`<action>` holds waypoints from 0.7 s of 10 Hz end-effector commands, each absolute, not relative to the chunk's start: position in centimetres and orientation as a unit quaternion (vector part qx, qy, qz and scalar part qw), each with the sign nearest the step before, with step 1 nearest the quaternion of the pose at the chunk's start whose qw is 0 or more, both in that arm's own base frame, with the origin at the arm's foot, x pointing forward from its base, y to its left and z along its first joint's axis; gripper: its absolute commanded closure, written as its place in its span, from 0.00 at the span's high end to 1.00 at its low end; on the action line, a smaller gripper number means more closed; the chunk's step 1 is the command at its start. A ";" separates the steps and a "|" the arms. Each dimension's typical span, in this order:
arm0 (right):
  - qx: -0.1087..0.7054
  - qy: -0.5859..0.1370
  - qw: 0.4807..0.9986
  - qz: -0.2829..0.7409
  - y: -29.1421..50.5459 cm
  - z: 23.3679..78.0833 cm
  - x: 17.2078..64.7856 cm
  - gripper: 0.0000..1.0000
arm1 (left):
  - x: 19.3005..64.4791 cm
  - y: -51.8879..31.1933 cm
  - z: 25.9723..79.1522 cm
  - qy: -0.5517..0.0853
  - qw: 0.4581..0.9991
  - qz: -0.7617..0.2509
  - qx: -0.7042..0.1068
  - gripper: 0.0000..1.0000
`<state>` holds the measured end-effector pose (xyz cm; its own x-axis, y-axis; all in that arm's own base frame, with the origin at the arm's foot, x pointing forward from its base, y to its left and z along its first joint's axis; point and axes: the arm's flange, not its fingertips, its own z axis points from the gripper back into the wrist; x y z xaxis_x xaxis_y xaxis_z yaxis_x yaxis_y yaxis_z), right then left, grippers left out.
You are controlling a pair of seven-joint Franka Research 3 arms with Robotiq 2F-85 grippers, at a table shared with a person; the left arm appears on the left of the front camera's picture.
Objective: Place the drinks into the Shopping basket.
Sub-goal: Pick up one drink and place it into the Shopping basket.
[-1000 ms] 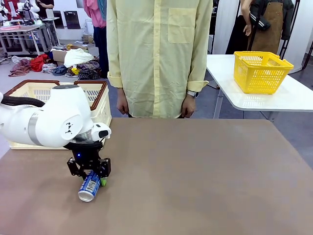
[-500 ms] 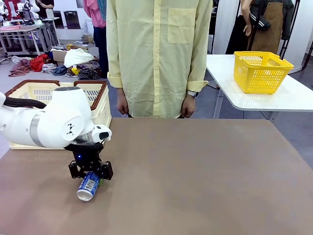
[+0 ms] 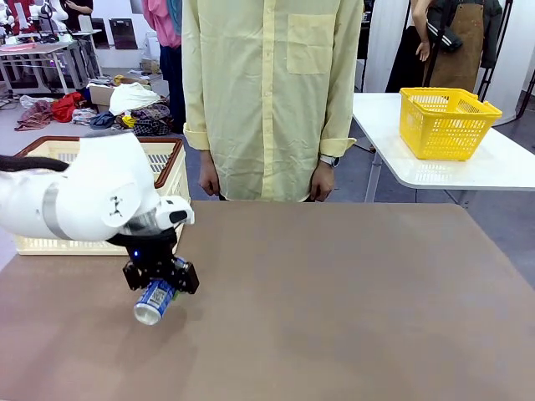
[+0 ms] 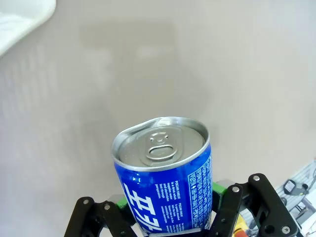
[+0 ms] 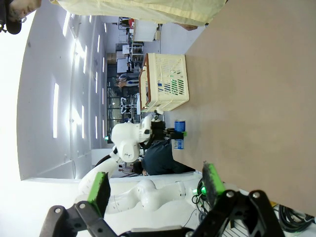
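A blue can (image 3: 154, 302) with white print and a silver top, one of the drinks, hangs tilted just above the brown table, bottom end toward me. My left gripper (image 3: 160, 282) is shut on its body. In the left wrist view the blue can (image 4: 165, 182) stands up between the green pads. The Shopping basket (image 3: 173, 185), cream and slatted with a brown rim, sits at the table's far left, right behind my left arm. My right gripper (image 5: 155, 186) is open and holds nothing, and its view shows the Shopping basket (image 5: 165, 84) and the blue can (image 5: 178, 134) farther off.
A person in a pale yellow shirt (image 3: 267, 92) stands at the table's far edge, hands down. A yellow mesh basket (image 3: 447, 121) rests on a separate white table (image 3: 501, 171) at the back right. The brown tabletop (image 3: 351, 301) stretches bare to the right of the can.
My left gripper has shut on the blue can and lifted it off the tabletop, moving slightly up and toward the basket. The right gripper has stayed as it was.
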<state>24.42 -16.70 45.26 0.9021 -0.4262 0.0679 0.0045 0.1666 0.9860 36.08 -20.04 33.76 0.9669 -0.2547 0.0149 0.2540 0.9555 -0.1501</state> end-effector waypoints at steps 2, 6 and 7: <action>0.637 -0.168 0.737 -0.150 -16.7 45.9 24.7 1.00 | 27.6 -18.0 43.0 -0.056 0.982 -0.149 -0.101 0.00; 0.637 -0.168 0.737 -0.150 -16.7 45.9 24.7 1.00 | 24.5 -16.4 52.4 -0.141 0.968 -0.169 -0.119 0.00; 0.637 -0.168 0.737 -0.150 -16.7 45.9 24.7 1.00 | 25.2 -16.1 52.0 -0.167 0.968 -0.142 -0.119 0.00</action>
